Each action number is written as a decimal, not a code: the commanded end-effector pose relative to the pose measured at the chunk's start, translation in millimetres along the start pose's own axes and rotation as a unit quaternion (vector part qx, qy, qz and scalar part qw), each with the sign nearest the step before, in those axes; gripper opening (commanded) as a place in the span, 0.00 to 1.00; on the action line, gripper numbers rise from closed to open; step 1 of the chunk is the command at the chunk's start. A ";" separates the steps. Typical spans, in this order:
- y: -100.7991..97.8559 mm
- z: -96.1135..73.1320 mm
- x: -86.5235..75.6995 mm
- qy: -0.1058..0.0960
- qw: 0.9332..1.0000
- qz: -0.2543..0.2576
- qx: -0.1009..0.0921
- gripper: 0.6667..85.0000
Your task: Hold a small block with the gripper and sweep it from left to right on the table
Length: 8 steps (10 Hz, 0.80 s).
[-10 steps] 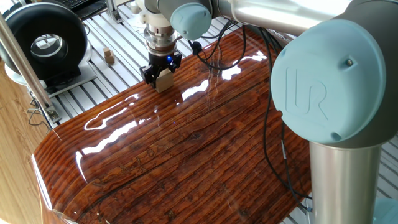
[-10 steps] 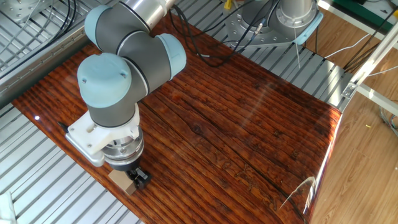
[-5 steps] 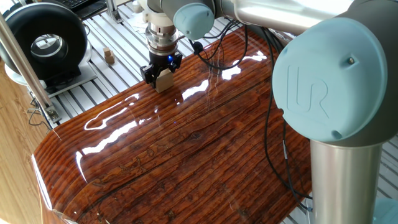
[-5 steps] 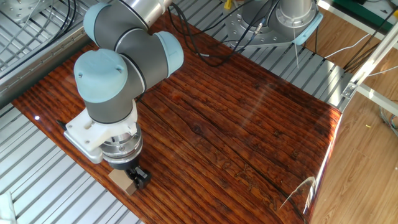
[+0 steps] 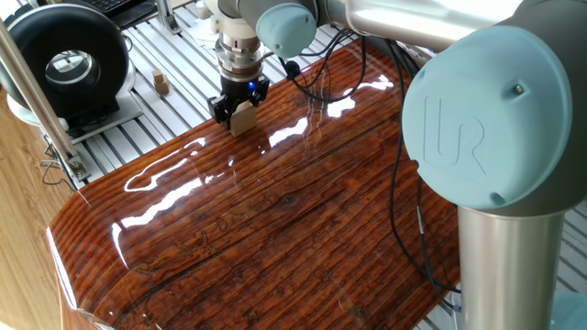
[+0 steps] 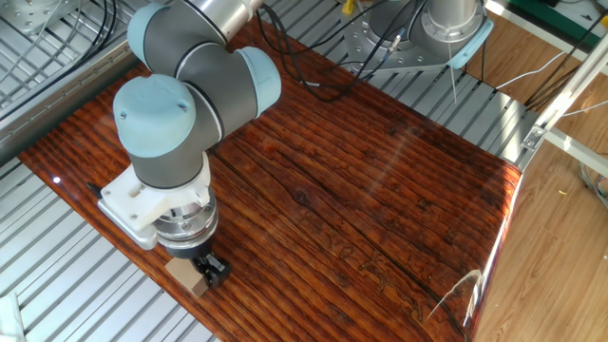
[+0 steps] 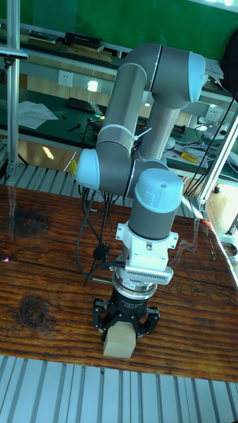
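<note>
A black two-fingered gripper (image 7: 119, 338) points straight down, its fingers pinching a small light-tan wooden block (image 7: 119, 344) between them. The block (image 5: 242, 119) sits on the glossy reddish-brown table (image 5: 275, 229), right at the board's edge beside a silver slatted surface (image 6: 104, 294). A tiny darker wooden piece (image 5: 161, 82) lies apart on the slats.

A tiny darker-brown wooden piece (image 5: 161, 83) is seen on the silver slatted aluminium surface (image 5: 183, 69), beyond the worktop's edge. A black round device (image 5: 69, 60) is set near it. Black cables (image 5: 321, 78) are draped over the worktop's far corner.
</note>
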<state>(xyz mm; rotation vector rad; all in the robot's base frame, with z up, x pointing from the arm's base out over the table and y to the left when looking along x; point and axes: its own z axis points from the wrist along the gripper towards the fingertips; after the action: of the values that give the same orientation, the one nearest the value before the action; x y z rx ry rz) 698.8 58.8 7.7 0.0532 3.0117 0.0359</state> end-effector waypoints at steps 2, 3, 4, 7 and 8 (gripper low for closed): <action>0.1 -1.6 1.2 0.003 1.000 0.007 0.000 0.00; -0.1 -0.7 1.0 0.003 1.000 0.007 0.000 0.00; -0.2 -0.1 0.6 0.002 1.000 0.006 0.000 0.00; 0.3 0.9 0.1 0.001 1.000 0.006 -0.002 0.00; 0.7 0.9 0.1 0.001 1.000 0.006 -0.003 0.00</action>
<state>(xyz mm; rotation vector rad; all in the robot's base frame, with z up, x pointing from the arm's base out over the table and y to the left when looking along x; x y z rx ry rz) 697.9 58.2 6.3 0.0587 3.0156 0.0267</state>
